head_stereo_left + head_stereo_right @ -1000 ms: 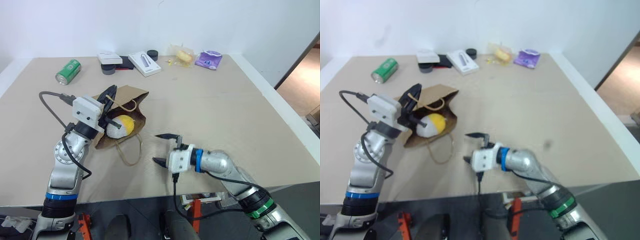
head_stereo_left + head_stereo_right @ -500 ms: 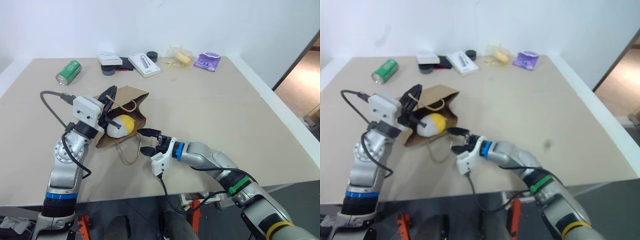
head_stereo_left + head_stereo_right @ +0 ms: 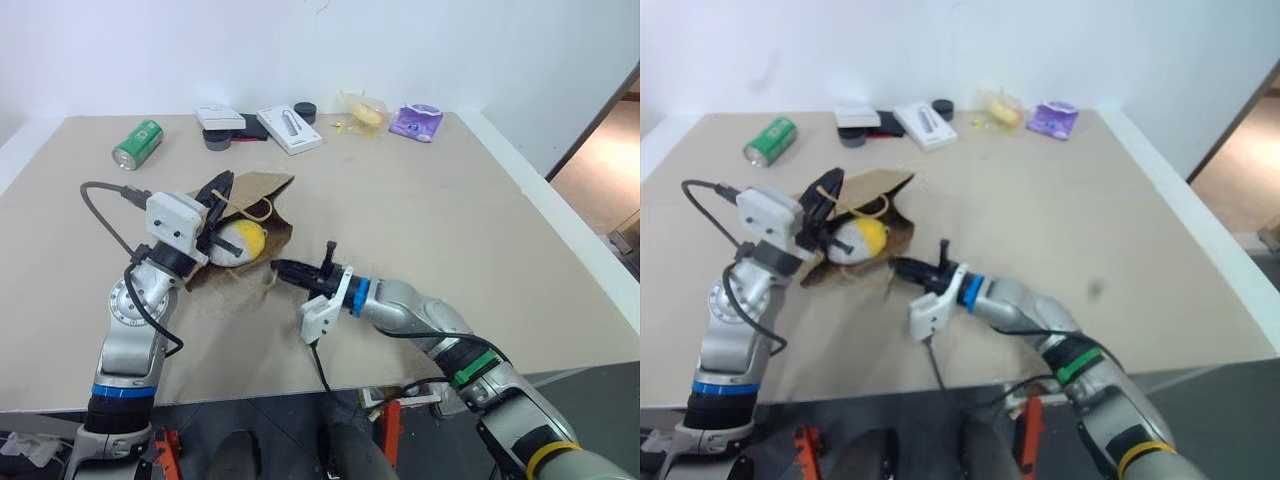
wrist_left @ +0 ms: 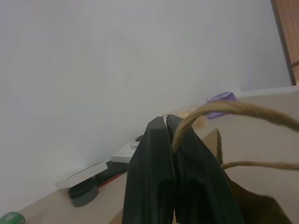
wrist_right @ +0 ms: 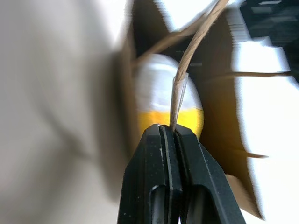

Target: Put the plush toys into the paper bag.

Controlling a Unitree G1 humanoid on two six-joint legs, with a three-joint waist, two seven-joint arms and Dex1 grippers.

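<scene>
A: Where's the plush toy?
B: The white and yellow plush toy [image 3: 238, 243] lies inside the paper bag [image 3: 262, 205], which rests on its side on the table [image 3: 440, 220].
A: And the 2 claws?
B: The left claw [image 4: 167, 122] is clamped on 1 cord handle [image 4: 233, 108]; the right claw [image 5: 167, 131] pinches the other handle [image 5: 187, 60] at the bag's mouth

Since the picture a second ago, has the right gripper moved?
Yes. The right gripper has travelled across the table towards the paper bag and closed on its cord handle.
</scene>
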